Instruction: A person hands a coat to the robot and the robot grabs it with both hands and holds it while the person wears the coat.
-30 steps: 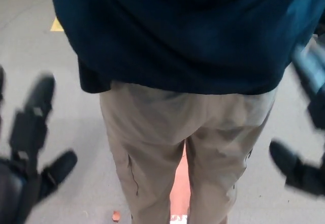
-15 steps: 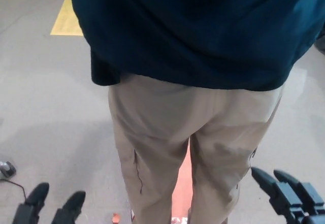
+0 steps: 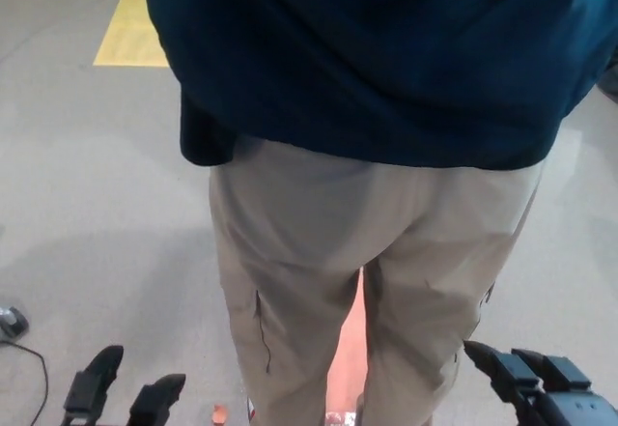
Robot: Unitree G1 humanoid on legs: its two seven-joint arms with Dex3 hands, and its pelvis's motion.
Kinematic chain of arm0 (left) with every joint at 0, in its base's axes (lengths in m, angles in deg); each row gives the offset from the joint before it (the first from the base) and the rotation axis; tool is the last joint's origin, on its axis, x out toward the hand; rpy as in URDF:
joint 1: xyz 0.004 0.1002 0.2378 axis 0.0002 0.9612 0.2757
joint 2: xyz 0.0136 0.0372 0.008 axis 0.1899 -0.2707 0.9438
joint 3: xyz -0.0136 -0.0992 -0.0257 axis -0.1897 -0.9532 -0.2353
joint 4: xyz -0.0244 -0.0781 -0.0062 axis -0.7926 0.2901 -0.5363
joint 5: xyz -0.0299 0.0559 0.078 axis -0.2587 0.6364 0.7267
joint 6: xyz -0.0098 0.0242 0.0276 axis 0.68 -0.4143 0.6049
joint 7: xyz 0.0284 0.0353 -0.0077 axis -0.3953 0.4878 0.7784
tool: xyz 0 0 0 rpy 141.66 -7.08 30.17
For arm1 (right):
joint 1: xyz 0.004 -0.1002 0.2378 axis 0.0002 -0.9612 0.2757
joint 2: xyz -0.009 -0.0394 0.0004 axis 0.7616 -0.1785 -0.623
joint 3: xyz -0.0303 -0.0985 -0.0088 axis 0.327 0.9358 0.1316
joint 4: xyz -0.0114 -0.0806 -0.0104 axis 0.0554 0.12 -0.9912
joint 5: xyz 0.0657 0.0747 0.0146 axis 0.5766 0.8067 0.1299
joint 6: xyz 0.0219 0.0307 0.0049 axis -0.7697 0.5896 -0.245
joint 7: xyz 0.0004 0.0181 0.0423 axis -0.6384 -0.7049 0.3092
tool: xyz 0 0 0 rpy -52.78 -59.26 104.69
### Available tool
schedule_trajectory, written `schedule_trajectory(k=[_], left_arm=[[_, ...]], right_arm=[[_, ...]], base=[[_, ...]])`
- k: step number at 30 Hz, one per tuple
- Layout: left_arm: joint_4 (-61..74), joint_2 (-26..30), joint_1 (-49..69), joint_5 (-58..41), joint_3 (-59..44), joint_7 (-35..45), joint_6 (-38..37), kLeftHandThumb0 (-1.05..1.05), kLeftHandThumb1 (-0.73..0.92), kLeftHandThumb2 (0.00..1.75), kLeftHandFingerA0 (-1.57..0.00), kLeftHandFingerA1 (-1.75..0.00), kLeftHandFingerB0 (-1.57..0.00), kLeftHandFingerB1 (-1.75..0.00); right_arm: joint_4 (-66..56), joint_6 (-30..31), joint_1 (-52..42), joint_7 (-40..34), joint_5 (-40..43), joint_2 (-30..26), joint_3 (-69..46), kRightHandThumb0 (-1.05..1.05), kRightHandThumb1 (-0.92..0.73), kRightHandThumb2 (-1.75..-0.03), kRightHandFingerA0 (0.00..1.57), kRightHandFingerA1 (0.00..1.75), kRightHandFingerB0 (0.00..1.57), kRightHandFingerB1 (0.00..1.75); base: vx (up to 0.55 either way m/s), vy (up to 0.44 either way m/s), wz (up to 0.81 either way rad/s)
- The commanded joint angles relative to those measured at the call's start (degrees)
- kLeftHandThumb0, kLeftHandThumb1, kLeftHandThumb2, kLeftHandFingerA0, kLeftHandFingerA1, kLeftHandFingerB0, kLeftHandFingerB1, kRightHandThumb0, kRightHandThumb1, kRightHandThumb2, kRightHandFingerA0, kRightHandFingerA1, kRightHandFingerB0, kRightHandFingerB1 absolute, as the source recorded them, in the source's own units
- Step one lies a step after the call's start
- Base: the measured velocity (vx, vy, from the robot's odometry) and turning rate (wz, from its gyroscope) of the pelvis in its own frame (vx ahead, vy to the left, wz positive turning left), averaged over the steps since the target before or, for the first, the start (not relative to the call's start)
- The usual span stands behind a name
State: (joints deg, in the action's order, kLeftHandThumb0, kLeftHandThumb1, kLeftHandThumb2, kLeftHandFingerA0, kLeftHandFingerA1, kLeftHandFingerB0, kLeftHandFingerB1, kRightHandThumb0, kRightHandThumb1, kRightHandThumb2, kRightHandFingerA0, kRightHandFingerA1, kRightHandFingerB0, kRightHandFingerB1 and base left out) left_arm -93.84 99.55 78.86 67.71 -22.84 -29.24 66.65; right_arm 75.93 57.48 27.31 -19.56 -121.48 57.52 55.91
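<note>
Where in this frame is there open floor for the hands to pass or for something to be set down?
The widest bare floor lies on the robot's left, between the yellow marking, the person's trousers and the left hand. A narrower strip runs right of the trousers above the right hand. The centre is filled by the person in the coat; a cable crosses the lower-left corner.

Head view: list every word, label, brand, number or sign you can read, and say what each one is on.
None can be read.
The dark blue coat shows no label or logo.
The beige trousers carry no tag or print.
The yellow floor marking is a plain patch with no text.
Each robot hand, left and right, is plain black with no lettering visible.
</note>
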Motion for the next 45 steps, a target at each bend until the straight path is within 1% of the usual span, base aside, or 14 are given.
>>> schedule_trajectory(k=[1,2,4,9,13,24,25,28,30,32,35,36,40,45], left_arm=[[-7.47,0.08,-8.28,-2.37,1.29,10.66,3.66,-0.69,0.77,1.12,-0.35,-0.52,-0.45,-0.55],[-8.00,0.43,-9.68,-2.31,1.52,12.04,3.08,-0.68,0.92,0.68,-0.44,-0.38,-0.49,-0.38],[-8.09,0.54,-10.38,-2.24,1.73,13.81,3.52,-0.69,0.92,0.70,-0.41,-0.37,-0.47,-0.37],[-7.07,1.28,-11.49,-2.31,1.84,13.56,2.77,-0.72,0.92,0.72,-0.44,-0.38,-0.58,-0.40],[-6.60,1.54,-11.68,-2.08,1.99,12.10,2.64,-0.72,0.92,0.69,-0.53,-0.39,-0.65,-0.40],[-4.70,1.12,-11.96,-3.65,0.96,12.39,3.02,-0.72,0.90,0.68,-0.60,-0.41,-0.63,-0.38],[-4.75,0.91,-11.88,-3.68,0.93,11.21,3.21,-0.72,0.90,0.68,-0.70,-0.43,-0.69,-0.40],[-4.93,1.03,-12.19,-3.87,1.27,9.70,2.41,-0.71,0.89,0.68,-0.73,-0.44,-0.72,-0.41],[-5.05,1.19,-12.40,-3.99,1.49,9.06,1.91,-0.70,0.88,0.67,-0.70,-0.42,-0.73,-0.41],[-5.60,2.04,-12.60,-4.78,1.71,9.95,-0.57,-0.68,0.88,0.67,-0.59,-0.39,-0.61,-0.38],[-6.53,2.76,-13.05,-5.36,2.18,10.27,-2.02,-0.67,0.88,0.67,-0.59,-0.40,-0.57,-0.38],[-6.96,2.73,-13.31,-5.76,2.16,10.95,-1.93,-0.68,0.90,0.68,-0.63,-0.40,-0.51,-0.36],[-7.87,2.45,-14.01,-6.36,2.59,11.45,-1.74,-0.68,0.91,0.69,-0.63,-0.39,-0.45,-0.34],[-6.80,2.44,-9.38,-6.48,4.13,11.24,-1.83,-0.68,0.88,0.67,-0.59,-0.39,-0.46,-0.35]], right_arm=[[3.57,13.09,9.00,26.49,-0.46,-5.08,2.77,-0.32,-0.62,-1.13,0.00,0.48,0.00,0.46],[3.83,13.45,10.39,27.76,-0.16,-5.17,3.08,-0.32,-0.62,-1.13,0.00,0.48,0.00,0.46],[4.26,13.81,11.34,28.51,-0.38,-5.25,3.55,-0.33,-0.61,-1.13,0.00,0.48,0.00,0.46],[4.98,14.27,14.46,30.46,-1.23,-5.91,4.91,-0.33,-0.62,-1.14,0.00,0.47,0.00,0.45],[5.32,14.78,15.74,30.59,-0.74,-6.29,5.36,-0.32,-0.62,-1.14,0.00,0.47,0.01,0.45],[3.73,17.59,18.52,33.41,-0.36,-7.56,6.09,-0.32,-0.62,-1.14,0.00,0.47,0.00,0.45],[3.28,17.84,18.48,33.73,-0.06,-7.69,5.98,-0.32,-0.62,-1.14,0.00,0.47,0.00,0.45],[2.63,18.13,18.80,34.13,0.32,-8.12,5.83,-0.32,-0.61,-1.13,0.00,0.47,0.01,0.45],[2.33,18.32,19.13,34.53,0.35,-8.34,5.97,-0.32,-0.61,-1.13,0.00,0.47,0.01,0.45],[2.50,18.40,19.61,34.83,0.64,-8.09,6.19,-0.32,-0.61,-1.13,0.00,0.47,0.01,0.45],[2.61,18.21,20.04,35.06,0.57,-8.10,6.65,-0.32,-0.61,-1.13,0.00,0.47,0.01,0.45],[2.49,17.91,19.98,34.81,1.19,-7.98,6.33,-0.58,-0.86,-0.66,0.17,0.27,0.24,0.31],[3.32,16.92,20.68,34.45,0.95,-8.58,6.67,-0.56,-0.88,-0.67,0.19,0.27,0.26,0.31],[1.07,16.44,15.08,32.83,0.74,-8.89,7.88,-0.55,-0.88,-0.67,0.21,0.28,0.29,0.31]], base=[[0.00,0.000,0.00],[0.00,0.000,0.00],[0.00,0.000,0.00],[0.00,0.000,0.00],[0.00,0.000,0.00],[0.00,0.000,0.00],[0.00,0.000,0.00],[0.00,0.000,0.00],[0.00,0.000,0.00],[0.00,0.000,0.00],[0.00,0.000,0.00],[0.00,0.000,0.00],[0.00,0.000,0.00],[0.00,0.000,0.00]])
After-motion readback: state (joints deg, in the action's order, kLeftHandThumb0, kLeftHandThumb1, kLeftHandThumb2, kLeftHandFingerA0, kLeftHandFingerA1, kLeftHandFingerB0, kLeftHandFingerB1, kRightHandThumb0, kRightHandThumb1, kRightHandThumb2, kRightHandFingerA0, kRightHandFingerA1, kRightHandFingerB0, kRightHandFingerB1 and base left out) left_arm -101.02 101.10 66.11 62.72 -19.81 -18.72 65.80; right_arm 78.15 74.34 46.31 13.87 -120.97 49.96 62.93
